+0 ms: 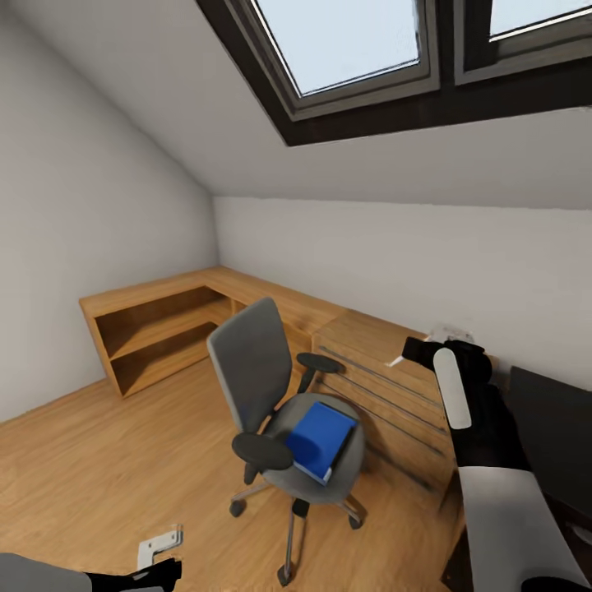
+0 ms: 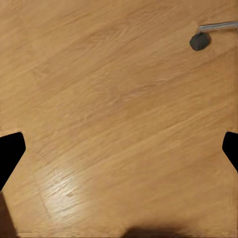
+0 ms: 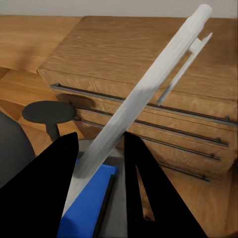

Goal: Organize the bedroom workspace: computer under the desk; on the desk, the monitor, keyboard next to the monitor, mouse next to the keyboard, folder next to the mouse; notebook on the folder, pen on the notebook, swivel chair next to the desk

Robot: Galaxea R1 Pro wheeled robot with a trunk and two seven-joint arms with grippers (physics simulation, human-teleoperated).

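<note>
pen: slim white stick [image 3: 148,94] pinched between the two black fingers of the right gripper [image 3: 101,153], its clip end standing up and out past the fingertips; in the head view it [image 1: 451,386] rides on the raised right arm
right gripper: pressed together on the pen, held above the seat's right side, in front of the wooden drawer chest
folder: bright blue [image 1: 322,438], lying flat on the seat of the swivel chair, reaching the seat's front right edge; white paper edges show along its near side
swivel chair: grey [image 1: 275,395], standing on the wood floor just in front of the wooden drawer chest [image 1: 395,395], its back toward the low wooden shelf unit [image 1: 160,329]
desk: a black corner [image 1: 551,427] shows at the right, past the right arm
left gripper: spread wide [image 2: 119,148], nothing between the fingers, hanging low over bare floor [image 2: 109,99] near a chair caster [image 2: 199,41]
step in hand: judged to be the folder move, with the pen already carried
next move calls for: the free left gripper to come up to the seat and take the folder by an overhanging edge, since the right one is occupied; the flat folder may slide on the seat
</note>
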